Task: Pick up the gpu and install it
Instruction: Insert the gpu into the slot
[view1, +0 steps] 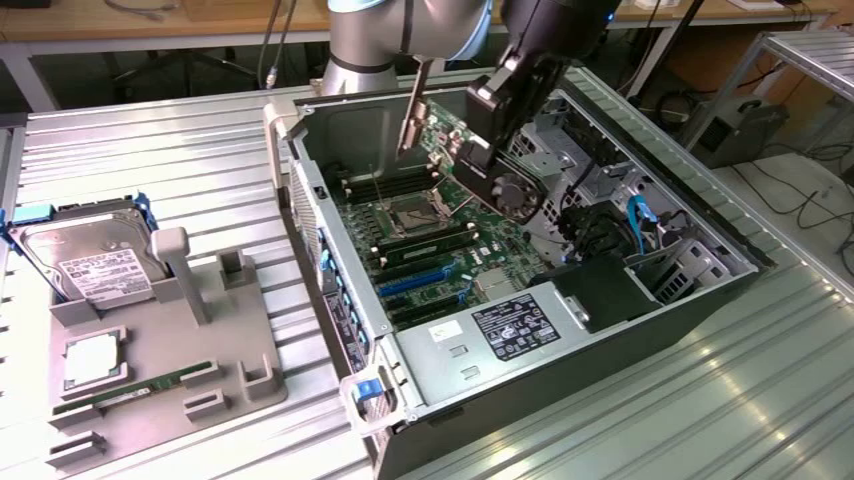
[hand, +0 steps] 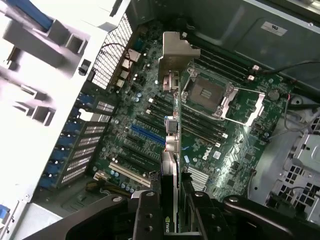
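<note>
Jaws are clamped narrow on the gpu (view1: 514, 190), one on each face, and in the wrist view the card (hand: 170, 150) runs edge-on straight out from between them. It hangs in the air inside the open case (view1: 694, 290), tilted, with the fan face towards the exterior view's right and the long metal bracket (view1: 416, 108) out at the far end. It's above the motherboard (view1: 427, 235) and touching nothing that I can see. By my reading this is the lining-up stage: the card sits over the CPU socket (hand: 206, 93) area, with the blue slot (hand: 147, 134) just beside its edge. To do it well, square the card's edge to that slot, point the bracket at the rear openings (hand: 85, 150), and stay clear of the socket. Out on the tabletop (view1: 160, 140), the hard drive (view1: 87, 262) and the memory stick (view1: 134, 385) wait in their grey holder (view1: 254, 385).
</note>
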